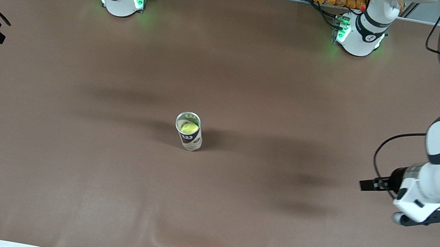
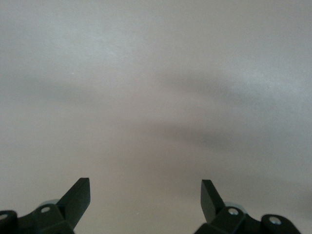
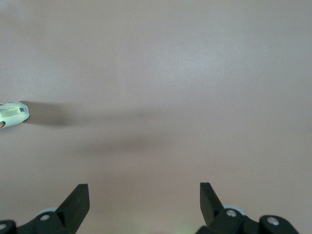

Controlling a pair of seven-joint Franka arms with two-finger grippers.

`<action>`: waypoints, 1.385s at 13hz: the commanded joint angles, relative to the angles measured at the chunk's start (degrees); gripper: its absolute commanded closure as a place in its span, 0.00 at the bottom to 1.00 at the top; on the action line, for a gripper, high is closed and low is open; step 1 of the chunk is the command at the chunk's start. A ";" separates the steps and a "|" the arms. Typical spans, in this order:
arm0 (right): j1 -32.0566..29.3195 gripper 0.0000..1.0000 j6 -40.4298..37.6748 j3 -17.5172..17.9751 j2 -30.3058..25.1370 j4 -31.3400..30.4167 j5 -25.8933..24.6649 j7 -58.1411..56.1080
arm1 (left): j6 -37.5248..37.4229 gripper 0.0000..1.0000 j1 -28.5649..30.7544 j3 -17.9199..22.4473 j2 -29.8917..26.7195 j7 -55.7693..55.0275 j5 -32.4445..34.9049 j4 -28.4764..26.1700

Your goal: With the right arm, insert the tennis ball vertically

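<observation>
Brown table (image 1: 63, 136) spread wide under both arms. Left gripper (image 2: 146, 195) up over the table's left-arm end, jaws wide apart, nothing between them. Right gripper (image 3: 145, 195) over bare table at the right-arm end, jaws likewise spread and empty. Upright can (image 1: 189, 131) mid-table, well apart from both grippers. Tennis ball (image 1: 189, 127) sitting inside the can's open top

A yellow-green tennis ball (image 1: 189, 127) sits inside an upright open-topped can (image 1: 190, 132) mid-table.
</observation>
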 commanded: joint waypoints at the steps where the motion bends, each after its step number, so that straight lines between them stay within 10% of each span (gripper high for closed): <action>1: 0.10 0.00 -0.66 0.05 0.37 1.01 -0.04 0.40 | -5.85 0.00 2.96 -3.24 -7.49 1.26 1.88 -2.11; 8: -0.07 0.00 -0.75 0.05 0.37 1.01 0.05 0.58 | -8.68 0.00 5.44 -4.67 -27.18 3.38 1.80 -13.70; 18: -0.07 0.00 -0.92 0.14 0.37 1.01 0.31 0.58 | -7.54 0.00 5.18 -1.24 -26.50 8.56 1.44 -11.52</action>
